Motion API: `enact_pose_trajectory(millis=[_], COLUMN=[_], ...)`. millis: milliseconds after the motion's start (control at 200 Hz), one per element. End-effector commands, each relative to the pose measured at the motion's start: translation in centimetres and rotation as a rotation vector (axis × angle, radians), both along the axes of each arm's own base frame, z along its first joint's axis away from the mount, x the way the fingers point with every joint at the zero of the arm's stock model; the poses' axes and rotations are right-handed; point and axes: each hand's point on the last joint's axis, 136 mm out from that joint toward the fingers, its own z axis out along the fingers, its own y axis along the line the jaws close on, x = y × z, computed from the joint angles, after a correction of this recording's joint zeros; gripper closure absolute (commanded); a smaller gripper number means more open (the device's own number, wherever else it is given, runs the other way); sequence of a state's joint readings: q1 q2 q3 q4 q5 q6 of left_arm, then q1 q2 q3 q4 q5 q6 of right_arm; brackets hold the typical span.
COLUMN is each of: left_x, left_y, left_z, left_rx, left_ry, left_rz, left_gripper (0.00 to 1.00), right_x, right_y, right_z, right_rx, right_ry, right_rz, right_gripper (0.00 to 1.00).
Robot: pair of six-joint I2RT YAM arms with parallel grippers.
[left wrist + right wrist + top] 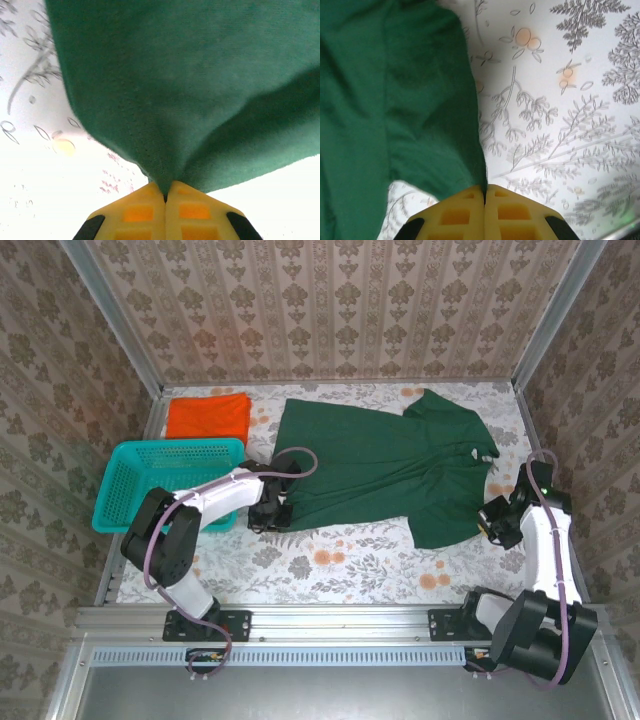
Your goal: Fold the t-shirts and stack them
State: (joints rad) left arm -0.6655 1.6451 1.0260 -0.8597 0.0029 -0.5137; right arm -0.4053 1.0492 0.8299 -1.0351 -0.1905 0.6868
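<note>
Large dark green short-sleeved cloth t-shirt [380, 465]: spread nearly flat, centre to right, collar rightward, hem leftward, lightly wrinkled, two near corners drawn into pinched peaks. Bright orange cloth t-shirt [207, 416]: folded into flat rectangle, far left, near green one, not touching.

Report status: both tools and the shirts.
Left tool shut on edge of green t-shirt. Right tool shut on its opposite edge. Orange t-shirt lies beyond teal basket, which sits beside left arm.
</note>
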Motion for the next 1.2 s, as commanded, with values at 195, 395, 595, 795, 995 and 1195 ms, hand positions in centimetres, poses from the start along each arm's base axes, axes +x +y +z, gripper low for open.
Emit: enact_pose_trajectory(millis=[195,395,595,795,995,1195], left_x=[-4.7,-5.9,-6.5,-7.1,-6.9,-7.3], left_y=[-0.4,0.7,1.4,2.0,1.9,2.0], left_z=[2.1,2.2,2.3,3.2,4.3,4.2], left_rx=[0.023,0.063,0.076,0.068,0.042,0.04], left_ry=[0.124,0.136,0.137,0.126,0.091,0.102], left_rz=[-0.187,-0.206,-0.205,-0.198,-0.195,-0.174], left_gripper=[1.0,1.0,1.0,1.0,1.0,1.0], right_x=[-1.7,-5.6,-10.6,-10.6,-8.9,-8.9], right_y=[4.4,4.0,4.0,3.7,4.0,3.7], right_z=[4.7,6.0,2.8,5.1,8.8,9.4], right_rx=[0.132,-0.016,-0.064,-0.068,-0.033,-0.041], right_ry=[-0.118,-0.045,0.091,0.009,-0.183,-0.196], right_rz=[-0.034,-0.038,-0.088,-0.161,-0.213,-0.242], right_gripper=[1.0,1.0,1.0,1.0,1.0,1.0])
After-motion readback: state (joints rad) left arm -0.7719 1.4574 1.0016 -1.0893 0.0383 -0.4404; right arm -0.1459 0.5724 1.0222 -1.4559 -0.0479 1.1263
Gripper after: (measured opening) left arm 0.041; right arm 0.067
